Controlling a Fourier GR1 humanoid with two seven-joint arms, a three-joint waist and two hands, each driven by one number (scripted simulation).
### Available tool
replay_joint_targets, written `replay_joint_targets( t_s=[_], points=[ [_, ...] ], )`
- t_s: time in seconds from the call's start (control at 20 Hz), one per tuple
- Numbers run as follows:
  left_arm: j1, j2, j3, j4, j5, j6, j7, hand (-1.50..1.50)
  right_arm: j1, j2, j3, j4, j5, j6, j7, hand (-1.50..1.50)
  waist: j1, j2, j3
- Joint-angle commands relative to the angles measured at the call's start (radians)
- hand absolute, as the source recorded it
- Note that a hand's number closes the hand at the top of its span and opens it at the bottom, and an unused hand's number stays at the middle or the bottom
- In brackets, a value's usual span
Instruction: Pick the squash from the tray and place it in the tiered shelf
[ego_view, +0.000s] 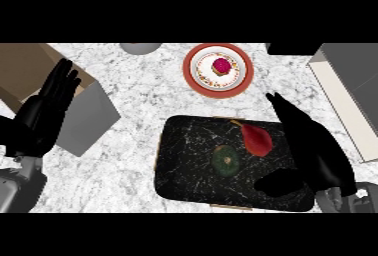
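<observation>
The squash is a round dark green thing lying near the middle of the black marbled tray. My right hand hovers over the tray's right side, open, fingers straight and pointing away from me, thumb spread low towards the tray's near edge. It is to the right of the squash and apart from it. The tiered shelf, brown above and grey below, stands at the left. My left hand rests open in front of it, fingers up.
A red pear lies on the tray just right of the squash, beside my right hand's fingers. A red-rimmed plate with a pink pastry sits behind the tray. A grey and cream box stands at the right edge. A grey round object is at the back.
</observation>
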Motion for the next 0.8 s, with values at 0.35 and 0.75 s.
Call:
replay_joint_targets(
  t_s=[0.35,0.75],
  points=[
    [0.027,-0.041,-0.026,0.070,-0.014,-0.003,0.019,0.00,-0.170,0.221,0.154,0.190,0.071,0.168,0.379,-1.50,-0.009,0.010,-0.010],
    [0.012,-0.019,0.019,0.098,-0.003,-0.033,0.021,0.00,-0.179,0.319,0.177,0.286,0.102,0.232,0.381,-1.50,-0.030,0.009,-0.009]
  ],
)
